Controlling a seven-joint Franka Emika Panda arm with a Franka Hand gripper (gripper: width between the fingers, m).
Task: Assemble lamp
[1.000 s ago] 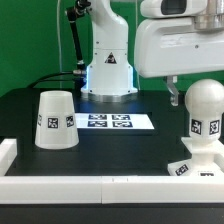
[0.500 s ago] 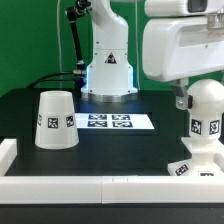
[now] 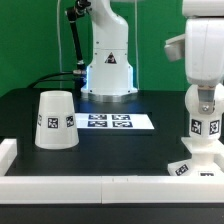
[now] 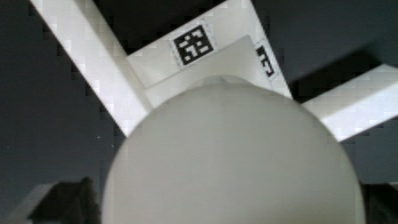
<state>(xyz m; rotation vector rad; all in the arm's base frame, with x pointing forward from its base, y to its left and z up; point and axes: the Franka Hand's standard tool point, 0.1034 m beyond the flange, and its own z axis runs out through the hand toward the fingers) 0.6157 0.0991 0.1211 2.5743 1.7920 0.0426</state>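
The lamp's ball-shaped bulb (image 3: 205,128) stands on the neck of the blocky square base (image 3: 192,167) at the exterior view's right. My gripper (image 3: 205,99) hangs straight over the bulb, with its fingers down around the top of the ball, which they partly hide. It looks open, with nothing held. In the wrist view the bulb (image 4: 222,160) fills the frame, and the tagged base (image 4: 192,45) lies beyond it. A dark finger (image 4: 71,203) shows apart from the ball's side. The tapered shade (image 3: 55,120) stands mouth-down at the exterior view's left.
The marker board (image 3: 105,122) lies flat in the middle behind the shade. The robot's own pedestal (image 3: 108,62) stands at the back. A low white rail (image 3: 100,186) runs along the front edge and up the left side.
My gripper has turned about its upright axis, staying at nearly the same place and height by the top of the ball. The lamp parts have not moved.
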